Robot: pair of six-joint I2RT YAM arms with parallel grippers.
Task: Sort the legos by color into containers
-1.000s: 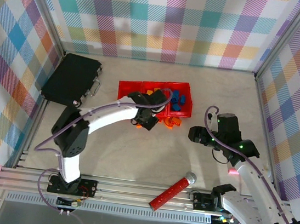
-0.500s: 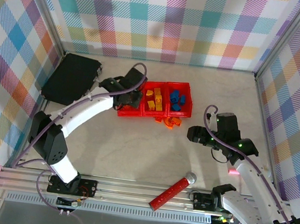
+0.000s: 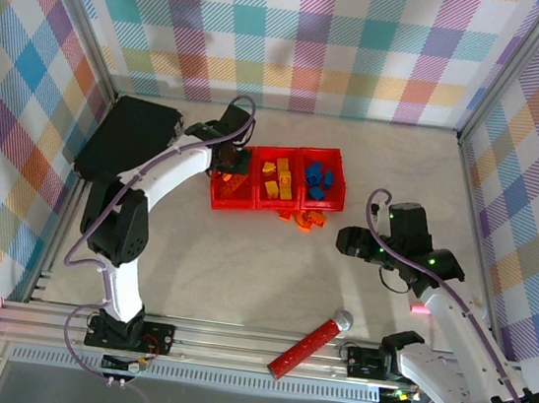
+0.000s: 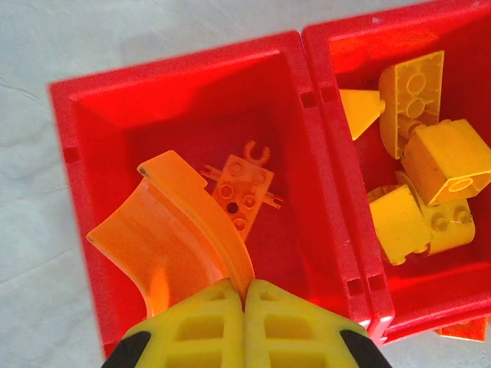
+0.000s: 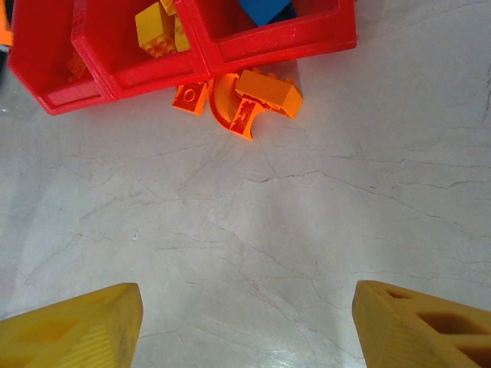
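Observation:
My left gripper (image 4: 245, 287) is shut on the edge of an orange arched lego (image 4: 173, 230), which hangs over the left red container (image 4: 92, 130). A flat orange lego (image 4: 242, 188) lies on that bin's floor. The middle bin holds yellow legos (image 4: 430, 169), and the right bin (image 3: 320, 178) holds blue ones. In the top view the left gripper (image 3: 225, 161) hovers at the left bin's far side. Several orange legos (image 5: 245, 100) lie on the table just in front of the bins (image 5: 268, 42). My right gripper (image 5: 245, 322) stands open and empty over bare table, to the right of that pile.
A flat black case (image 3: 129, 138) lies left of the bins, close to my left arm. A long red cylinder with a silver ball end (image 3: 310, 346) rests near the front rail. Checked walls enclose the table on three sides.
My left arm swung from the orange pile in front of the bins leftward to above the left bin, carrying the arched lego. The right arm stayed still.

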